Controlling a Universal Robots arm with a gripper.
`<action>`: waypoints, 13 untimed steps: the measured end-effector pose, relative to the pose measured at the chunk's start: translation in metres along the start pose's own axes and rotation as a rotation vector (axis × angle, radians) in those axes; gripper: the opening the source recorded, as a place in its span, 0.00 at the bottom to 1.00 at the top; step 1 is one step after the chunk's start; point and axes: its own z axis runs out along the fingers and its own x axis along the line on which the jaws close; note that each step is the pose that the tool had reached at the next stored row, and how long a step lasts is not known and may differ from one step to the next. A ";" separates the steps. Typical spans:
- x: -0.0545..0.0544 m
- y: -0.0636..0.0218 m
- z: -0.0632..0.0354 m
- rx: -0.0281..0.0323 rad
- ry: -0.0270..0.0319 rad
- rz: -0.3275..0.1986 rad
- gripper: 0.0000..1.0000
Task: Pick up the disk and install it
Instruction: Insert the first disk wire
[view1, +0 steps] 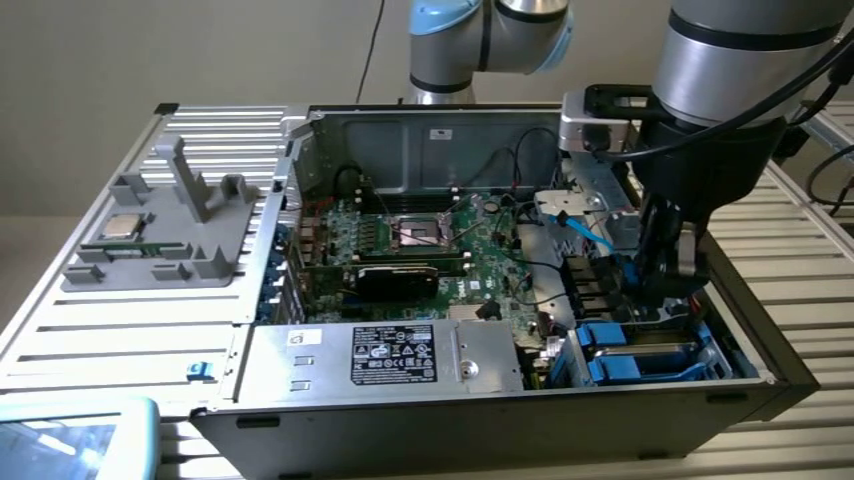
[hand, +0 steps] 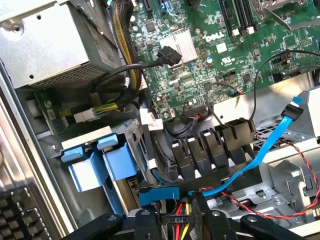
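Observation:
My gripper (view1: 661, 295) reaches down into the open computer case (view1: 747, 385), at the exterior view's right, just behind the drive bay. In the wrist view the gripper (hand: 180, 222) hangs over a bundle of red and yellow power wires (hand: 179, 231) and a small blue plastic piece (hand: 160, 194). Two blue carriers (hand: 97, 162) stand side by side in the drive bay (view1: 641, 355), a little way from the gripper. I cannot make out the disk as such, and cannot tell whether one of these blue parts belongs to it.
A blue data cable (hand: 272, 147) and red-black twisted wires (hand: 305, 170) run close to the gripper. A row of black clips (hand: 210, 147) edges the motherboard (view1: 427, 245). The silver power supply (view1: 387, 355) fills the front. A grey fixture (view1: 167, 235) with a chip sits outside the case.

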 end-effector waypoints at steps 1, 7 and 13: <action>0.000 0.0000 0.0002 0.0005 0.0014 0.001 0.36; 0.000 0.0001 0.0002 0.0005 0.0016 0.001 0.36; 0.000 0.0001 0.0002 0.0005 0.0016 0.001 0.36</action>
